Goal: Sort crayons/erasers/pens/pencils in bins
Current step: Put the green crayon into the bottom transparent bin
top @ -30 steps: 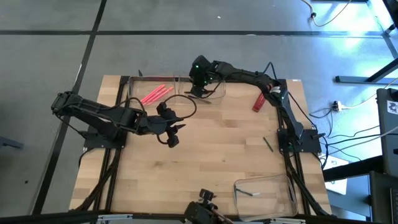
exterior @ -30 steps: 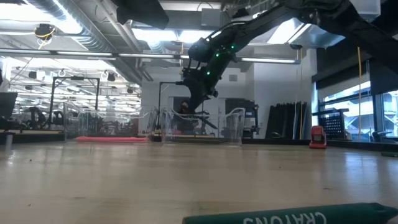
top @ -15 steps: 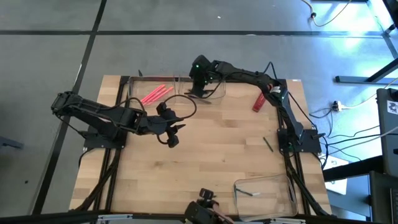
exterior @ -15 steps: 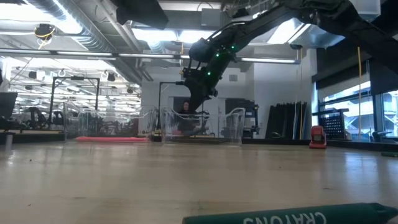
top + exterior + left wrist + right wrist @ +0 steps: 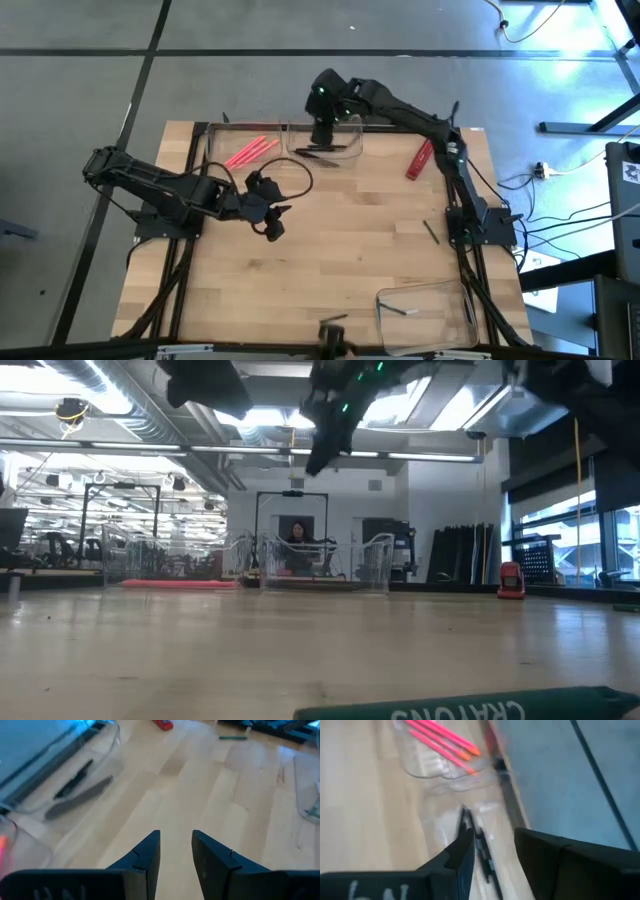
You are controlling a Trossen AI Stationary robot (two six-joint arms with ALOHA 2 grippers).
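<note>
My right gripper point(image 5: 320, 135) hangs open above the middle far bin point(image 5: 355, 150), with nothing between its fingers point(image 5: 492, 852). Black sticks point(image 5: 320, 152) lie flat on that bin's floor, below the fingers point(image 5: 479, 840). Pink-red sticks point(image 5: 250, 151) lie in the far left bin point(image 5: 218, 165). My left gripper point(image 5: 275, 222) waits open over the bare table, left of centre, holding nothing point(image 5: 176, 847). A third bin point(image 5: 385, 297) at the near right holds one dark stick point(image 5: 400, 310).
A red piece point(image 5: 418, 160) lies on the table at the far right. A dark stick point(image 5: 430, 232) lies near the right arm's base. A green crayon point(image 5: 470, 708) lies at the table's near edge. Bare wood spans the middle.
My right gripper has risen from inside the middle far bin to well above it. The black sticks stay lying in the bin.
</note>
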